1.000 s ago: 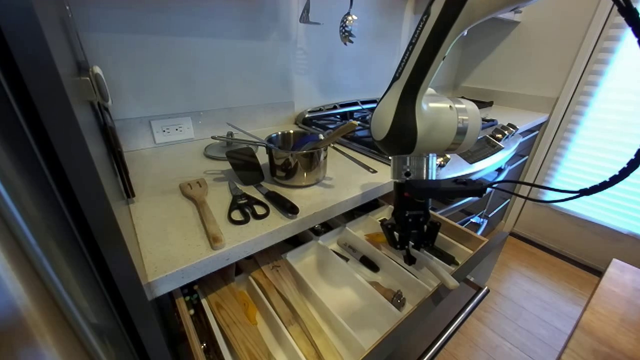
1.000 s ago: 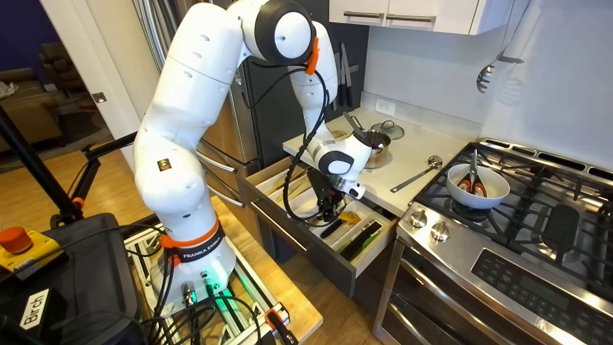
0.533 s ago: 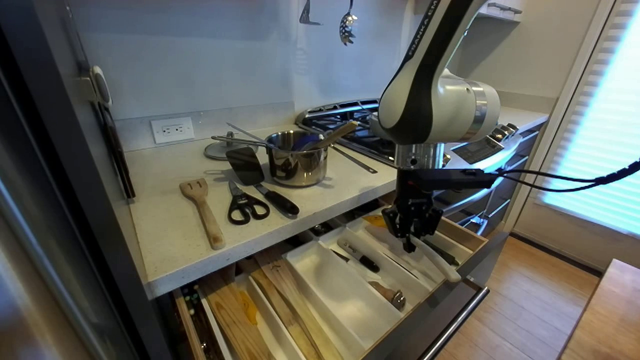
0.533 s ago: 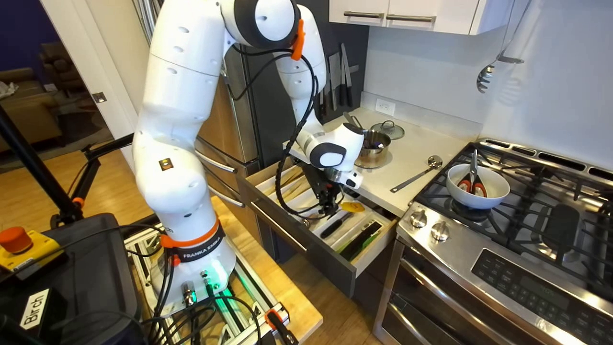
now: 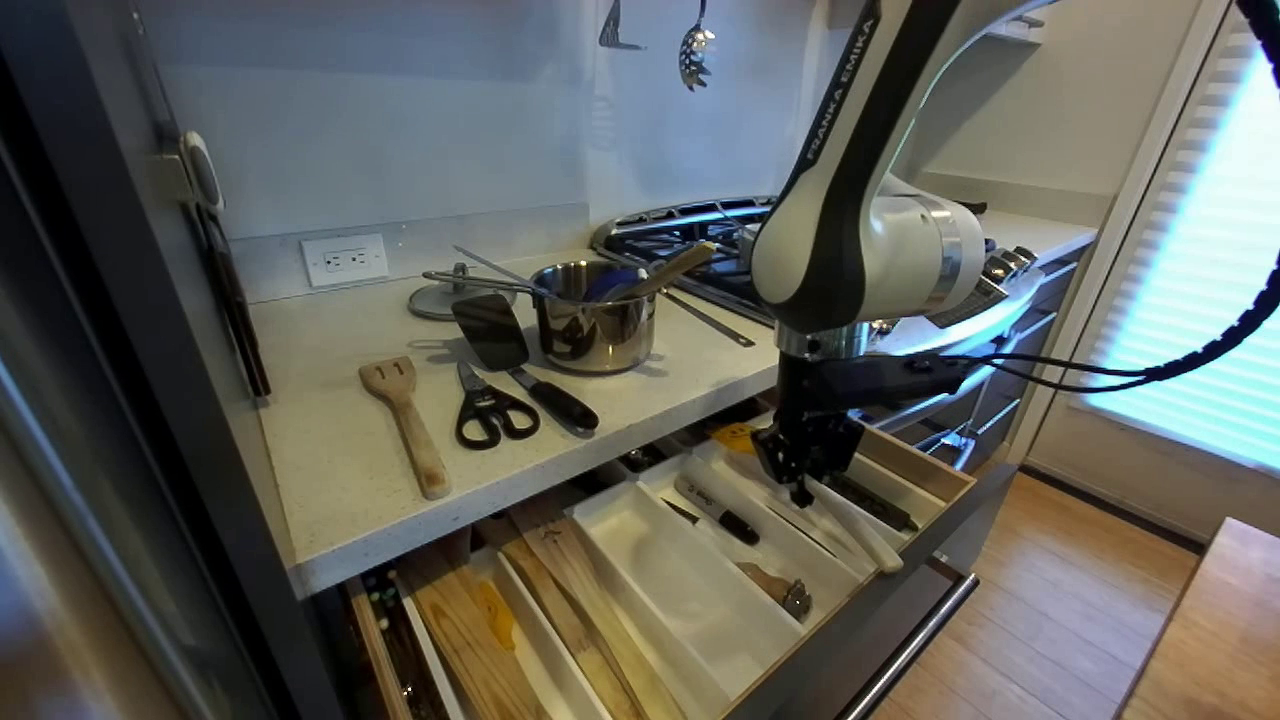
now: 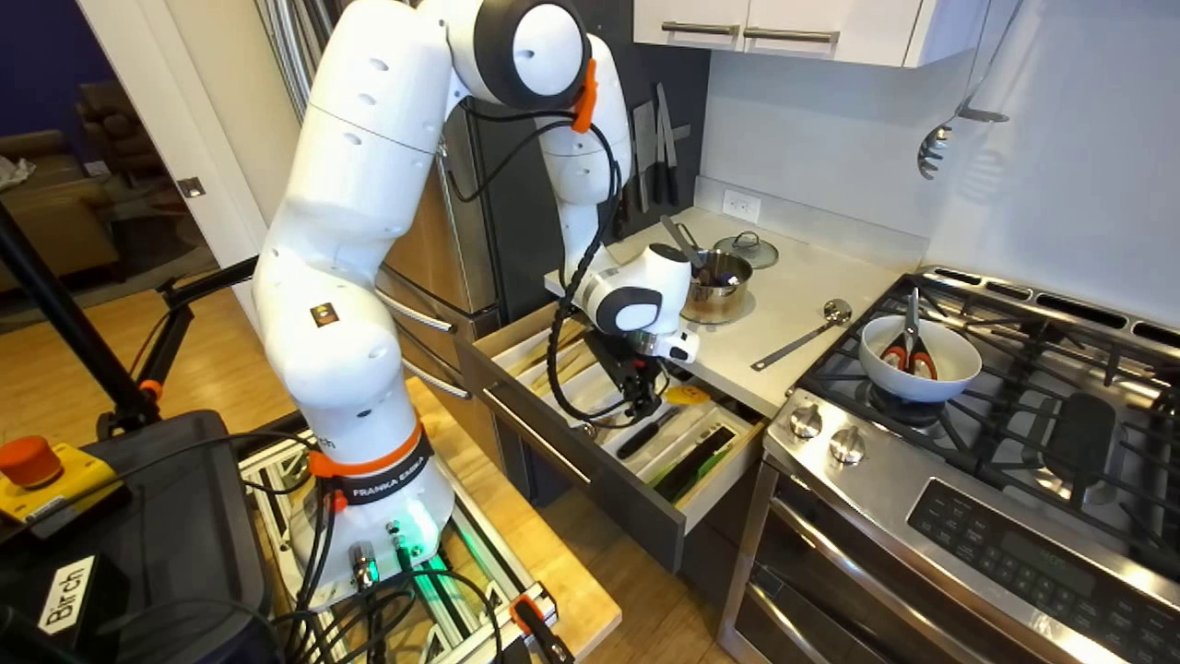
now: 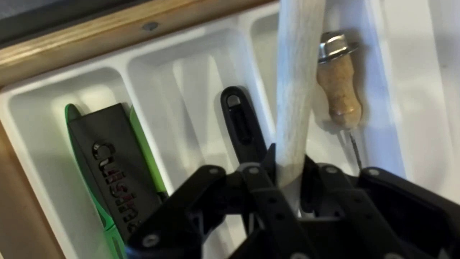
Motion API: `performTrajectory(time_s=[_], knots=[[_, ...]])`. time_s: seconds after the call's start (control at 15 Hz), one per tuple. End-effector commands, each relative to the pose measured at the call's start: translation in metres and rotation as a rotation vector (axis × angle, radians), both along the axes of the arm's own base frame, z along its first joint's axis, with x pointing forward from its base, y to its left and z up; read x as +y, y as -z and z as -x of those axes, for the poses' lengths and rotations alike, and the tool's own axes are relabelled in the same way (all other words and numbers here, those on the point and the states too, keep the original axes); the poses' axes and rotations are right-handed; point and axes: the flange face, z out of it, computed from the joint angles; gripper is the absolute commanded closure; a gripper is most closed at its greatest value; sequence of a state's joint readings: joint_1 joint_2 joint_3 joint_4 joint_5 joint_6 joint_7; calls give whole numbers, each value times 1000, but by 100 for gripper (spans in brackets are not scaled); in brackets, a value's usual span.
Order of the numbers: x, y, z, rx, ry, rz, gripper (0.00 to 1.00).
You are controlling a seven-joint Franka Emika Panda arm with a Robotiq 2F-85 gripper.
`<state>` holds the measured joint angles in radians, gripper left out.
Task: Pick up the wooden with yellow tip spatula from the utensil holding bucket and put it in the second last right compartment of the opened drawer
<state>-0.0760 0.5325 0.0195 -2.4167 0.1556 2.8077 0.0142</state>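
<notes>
While the spatula (image 7: 297,93) was held by its pale wooden handle, the step in hand was judged to be laying it in the drawer (image 7: 107,43). In the wrist view the claw (image 7: 289,165) was narrowed onto that handle, which was seen just beside a divider (image 7: 259,73) and askew to it; its exact spot over the drawer could not be told. The compartment (image 7: 158,79) with the black-handled tool (image 7: 244,129) was taken as the target, since only that with the black sleeve (image 7: 115,169) was shown between it and the drawer's side. For a good placing, the spatula needed to be turned parallel to the divider and centred over that compartment.

In an exterior view the yellow head (image 5: 735,437) was pointed toward the worktop (image 5: 690,375), while the handle's end was seen in line with the drawer's front edge; its height could not be judged. Room at both ends needed to be checked, lest it be left propped on a rim. It was to be lowered level, and the grip eased only once its weight was borne by the compartment floor.

In an exterior view the arm (image 6: 378,138) was bent high at the elbow, the forearm was sloped steeply down, and the claw was aimed downward over the drawer.
</notes>
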Motion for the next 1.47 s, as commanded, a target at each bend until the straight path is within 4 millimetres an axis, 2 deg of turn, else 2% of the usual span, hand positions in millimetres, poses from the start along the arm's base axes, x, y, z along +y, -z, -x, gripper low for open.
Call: performTrajectory(time_s=[0.0,0.2,0.33,0.47,0.73,1.0,1.07,1.13,1.27,1.4], knots=[[-8,13,-17,-18,-98,101,98],[-15,15,-31,-64,-177,223,98],[-11,16,-34,-91,-215,259,98],[-4,9,-34,-145,-244,287,98],[5,-2,-28,-259,-243,305,98],[9,8,-19,-274,-244,302,98],[8,13,-17,-237,-248,297,66],[7,15,-13,-225,-244,293,65],[1,16,-7,-185,-236,297,51],[-10,9,2,-148,-224,287,36]])
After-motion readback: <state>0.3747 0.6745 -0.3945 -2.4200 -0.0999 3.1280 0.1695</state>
